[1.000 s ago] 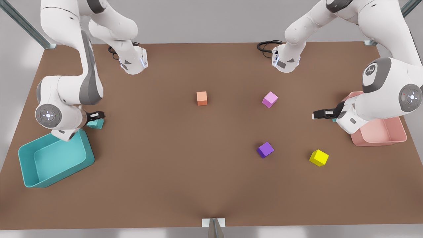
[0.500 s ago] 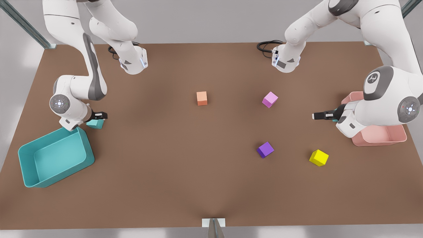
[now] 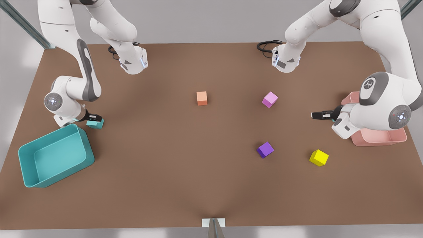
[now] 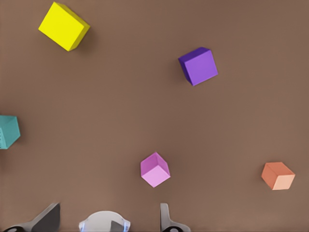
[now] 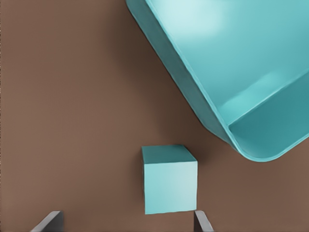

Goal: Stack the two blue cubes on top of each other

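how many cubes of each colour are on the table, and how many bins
small matte teal cubes: 2
matte orange cube: 1
matte pink cube: 1
matte purple cube: 1
matte yellow cube: 1
large teal open bin: 1
pink open bin: 1
total: 6 cubes, 2 bins, 8 things

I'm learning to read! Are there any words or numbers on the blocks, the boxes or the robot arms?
No readable words or numbers anywhere.
The cubes and both bins are plain.
A small pale emblem on the arm at the front view's right is too small to read.
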Available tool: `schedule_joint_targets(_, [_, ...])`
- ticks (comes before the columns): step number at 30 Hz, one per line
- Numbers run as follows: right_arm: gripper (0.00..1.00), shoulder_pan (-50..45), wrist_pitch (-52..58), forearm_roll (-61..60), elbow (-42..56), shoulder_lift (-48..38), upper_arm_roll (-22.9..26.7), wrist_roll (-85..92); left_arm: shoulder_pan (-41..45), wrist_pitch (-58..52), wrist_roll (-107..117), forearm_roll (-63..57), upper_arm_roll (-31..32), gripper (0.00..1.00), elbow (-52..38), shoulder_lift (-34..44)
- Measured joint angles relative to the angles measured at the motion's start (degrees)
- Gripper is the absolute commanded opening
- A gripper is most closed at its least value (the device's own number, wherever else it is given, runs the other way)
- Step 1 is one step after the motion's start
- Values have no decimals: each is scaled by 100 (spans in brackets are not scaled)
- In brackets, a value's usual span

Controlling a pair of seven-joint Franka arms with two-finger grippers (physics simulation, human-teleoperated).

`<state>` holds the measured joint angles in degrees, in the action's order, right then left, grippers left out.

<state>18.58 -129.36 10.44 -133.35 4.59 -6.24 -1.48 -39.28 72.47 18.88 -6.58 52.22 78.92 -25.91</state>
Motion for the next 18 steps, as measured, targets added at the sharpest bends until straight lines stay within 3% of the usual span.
schedule_joint_targets(18, [100,364,-55,-1,21,581,-1,-239,-9,-115,29,-14,40,100,-22,-28])
